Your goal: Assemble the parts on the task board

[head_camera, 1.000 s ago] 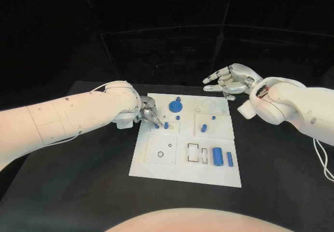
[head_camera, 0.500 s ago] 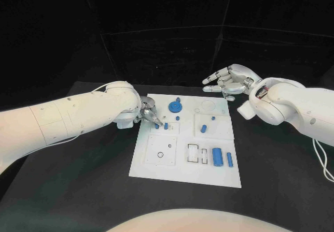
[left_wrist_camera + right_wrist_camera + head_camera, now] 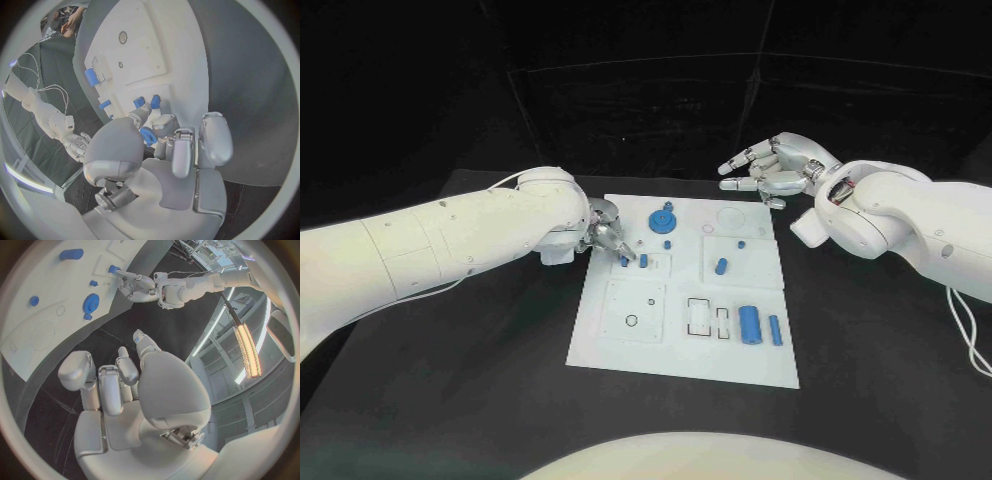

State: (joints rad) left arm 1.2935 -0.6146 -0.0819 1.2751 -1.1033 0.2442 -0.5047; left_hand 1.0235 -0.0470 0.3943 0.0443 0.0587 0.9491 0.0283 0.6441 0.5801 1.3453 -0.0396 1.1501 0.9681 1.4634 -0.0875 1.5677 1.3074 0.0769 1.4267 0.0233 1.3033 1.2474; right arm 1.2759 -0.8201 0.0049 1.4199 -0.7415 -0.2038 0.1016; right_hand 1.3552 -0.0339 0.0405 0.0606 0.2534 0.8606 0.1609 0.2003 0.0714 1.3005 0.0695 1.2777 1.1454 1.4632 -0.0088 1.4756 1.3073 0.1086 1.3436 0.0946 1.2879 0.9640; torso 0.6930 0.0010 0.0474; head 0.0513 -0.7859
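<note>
The white task board [image 3: 625, 345] lies mid-table. My left hand [image 3: 607, 238] is over its far left corner, thumb and fingers at the small blue pegs in the board. Two short blue pegs [image 3: 155, 101] stand in the board right in front of those fingertips; both pegs show beside them in the head view. My right hand [image 3: 773, 166] hovers beyond the board's far right corner, fingers apart and holding nothing. A round blue part [image 3: 664, 218], a blue cylinder [image 3: 723, 266], a bigger cylinder [image 3: 751, 324] and a blue bar [image 3: 776, 329] lie on the board.
The black table [image 3: 459, 380] surrounds the board. Square plates with small holes [image 3: 635, 310] and rectangular slots [image 3: 707, 316] take up the board's near half. The right wrist view shows the left hand [image 3: 139, 287] at the board's edge [image 3: 37, 340].
The left hand's fingertips have stayed almost in place at the pegs. The right hand has stayed in place.
</note>
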